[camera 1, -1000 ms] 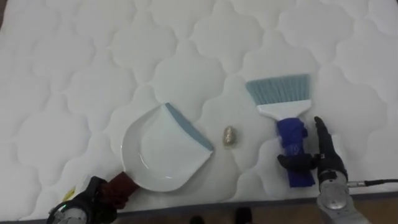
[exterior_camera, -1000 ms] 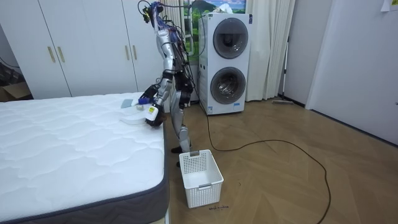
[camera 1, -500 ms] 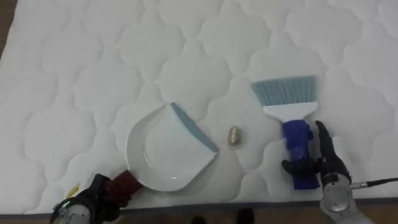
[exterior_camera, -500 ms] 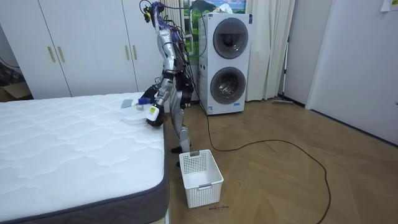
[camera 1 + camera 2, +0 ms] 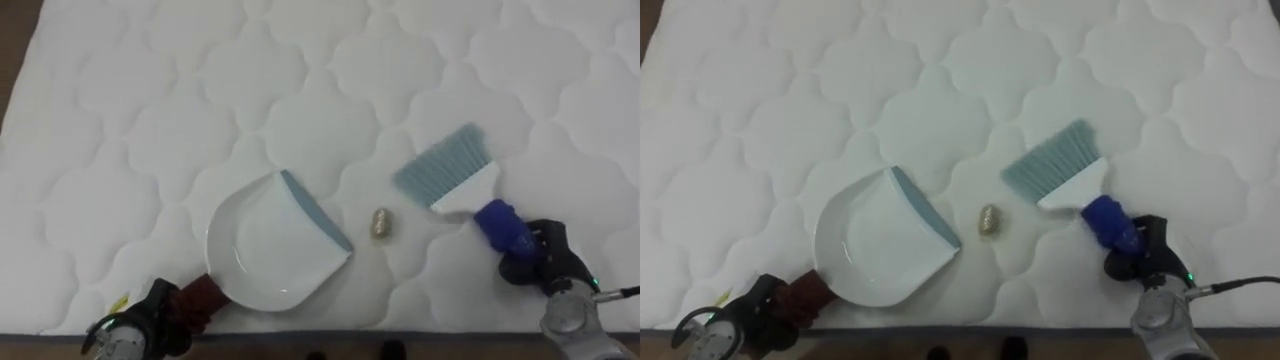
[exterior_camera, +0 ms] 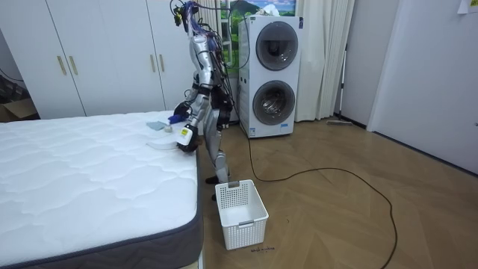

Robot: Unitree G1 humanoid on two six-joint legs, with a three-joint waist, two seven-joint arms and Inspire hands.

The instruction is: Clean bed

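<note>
Bed (image 5: 200, 90): I see a bare white quilted mattress, with its near edge along the bottom of my eye views.
Dustpan (image 5: 270, 240): it is white with a grey-blue lip and lies flat on the mattress near that edge. Its lip faces right and its dark red handle runs to the near left.
Left hand (image 5: 160, 312): I have it clenched round the dustpan's handle, low at the near left.
Scrap (image 5: 381, 223): the thing I am after is a small golden-brown lump. It lies on the mattress just right of the dustpan's lip with a narrow gap between them.
Brush (image 5: 462, 190): it has blue-grey bristles, a white head and a blue handle. It is tilted so the bristles point far-left, and their corner is near the scrap, a little right and beyond it. I cannot tell whether the bristles touch the mattress.
Right hand (image 5: 545, 258): I see its fingers wrapped round the brush's blue handle at the near right.
Stance: in the room view I see the robot at the bed's side, leaning forward over the mattress with both arms down on it.
Basket (image 6: 240, 213): it is white and slatted and stands on the wooden floor near the robot's feet.
Background: stacked washing machines (image 6: 272, 75) stand behind the robot, and white wardrobe doors (image 6: 97, 56) are at the room view's left.
</note>
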